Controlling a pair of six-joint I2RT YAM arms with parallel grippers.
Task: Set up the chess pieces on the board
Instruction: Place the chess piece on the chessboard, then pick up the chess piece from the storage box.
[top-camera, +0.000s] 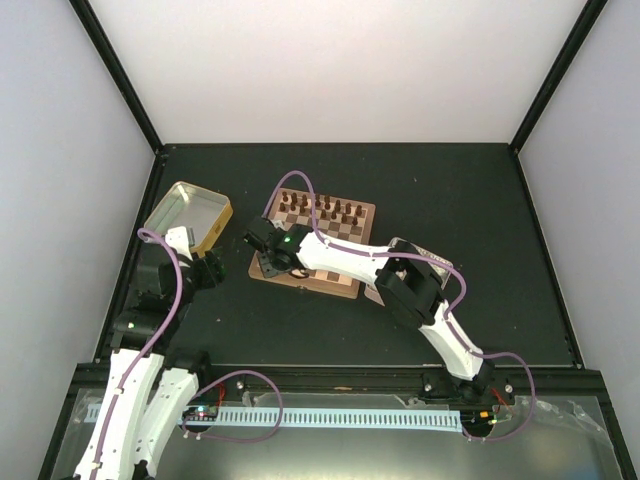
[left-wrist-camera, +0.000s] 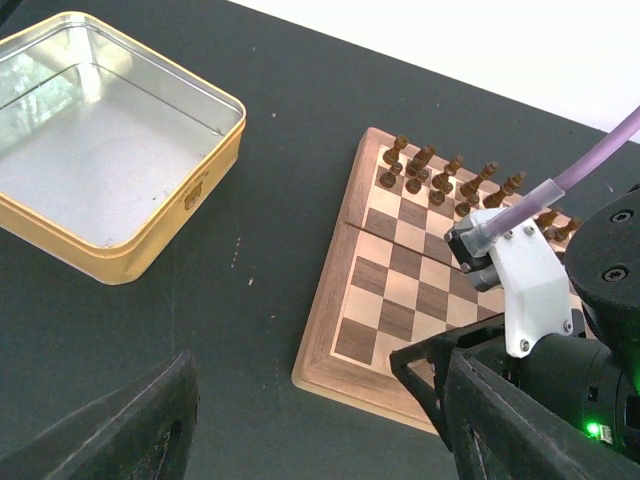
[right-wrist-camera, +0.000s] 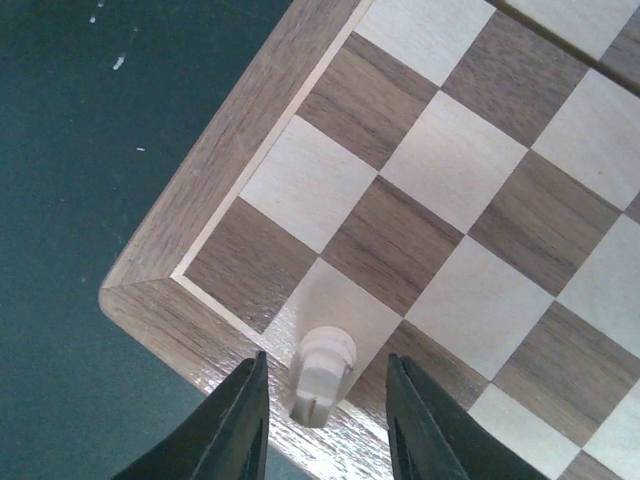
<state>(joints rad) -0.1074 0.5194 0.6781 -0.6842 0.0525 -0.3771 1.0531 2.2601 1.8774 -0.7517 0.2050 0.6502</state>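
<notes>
The board (top-camera: 352, 232) lies mid-table with dark brown chessmen (top-camera: 322, 209) in its far rows. In the right wrist view, one light tan chess piece (right-wrist-camera: 325, 362) stands upright on a light square in the nearest row, one square in from the board's (right-wrist-camera: 440, 170) corner. My right gripper (right-wrist-camera: 325, 388) is open around it, a finger on each side with a gap to the piece. In the top view that gripper (top-camera: 268, 262) hovers over the board's near left corner. My left gripper (left-wrist-camera: 310, 420) is open and empty, above the dark table left of the board (left-wrist-camera: 400, 290).
An open gold-sided metal tin (top-camera: 186, 214) sits left of the board and looks empty in the left wrist view (left-wrist-camera: 215, 160). The right arm (top-camera: 350, 258) stretches across the board's near half. Something pale shows partly under that arm at the board's right.
</notes>
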